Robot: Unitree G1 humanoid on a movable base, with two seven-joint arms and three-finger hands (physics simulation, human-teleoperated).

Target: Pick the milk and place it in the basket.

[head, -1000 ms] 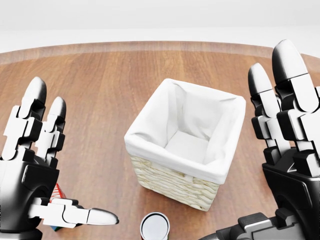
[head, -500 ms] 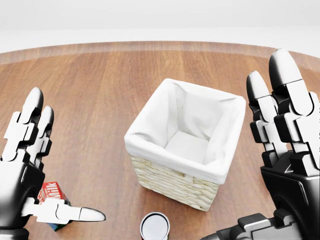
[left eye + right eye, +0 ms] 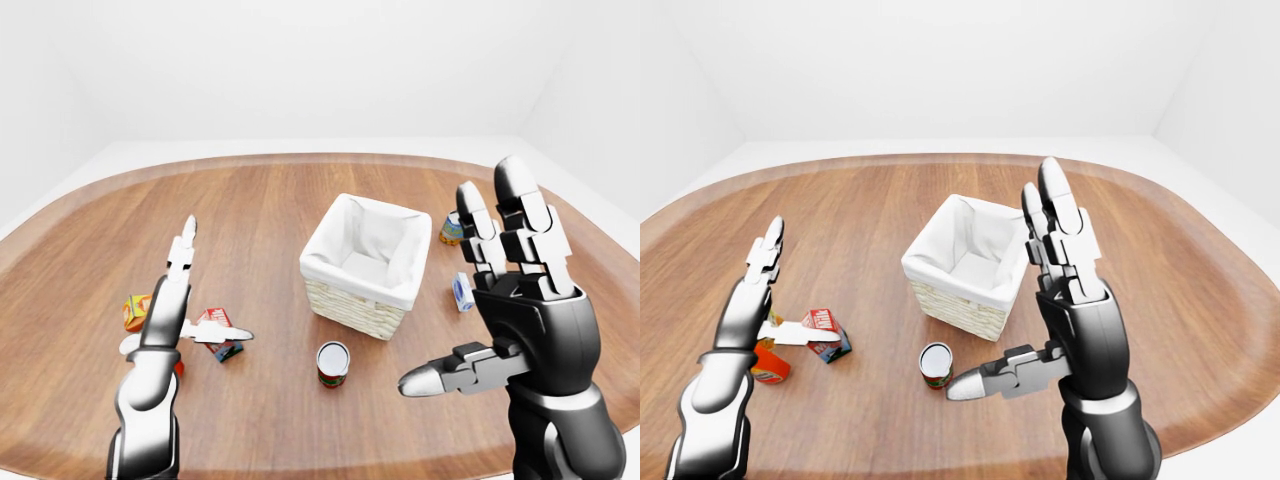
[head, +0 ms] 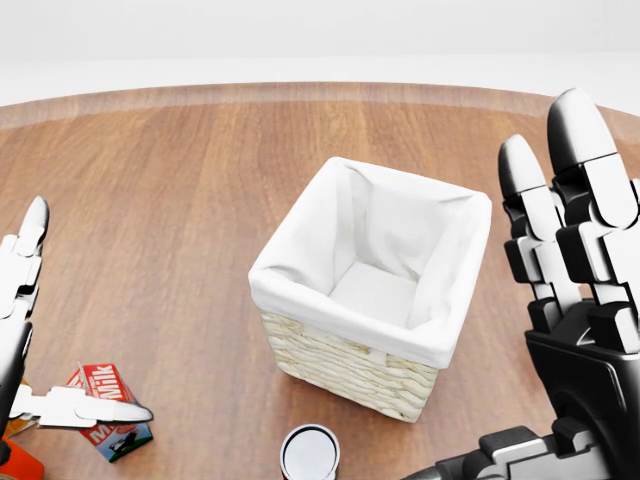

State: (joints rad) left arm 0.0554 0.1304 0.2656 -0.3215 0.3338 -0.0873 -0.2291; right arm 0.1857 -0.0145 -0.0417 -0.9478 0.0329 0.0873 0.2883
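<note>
Shifted left vs earlier: left hand (image 4: 20, 330), uncovering milk (image 4: 108, 425) | fingers spread, thumb over carton, unclasped | milk near-left of basket (image 4: 330, 358) | right hand (image 4: 575, 300) splayed, idle | risk: thumb tips carton during closure

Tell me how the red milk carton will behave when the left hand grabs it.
The small red-and-white milk carton lies tilted on the wooden table, so it probably slides rather than rolls. Its flat sides should suit the open left hand; likely light, perhaps crushable.
</note>
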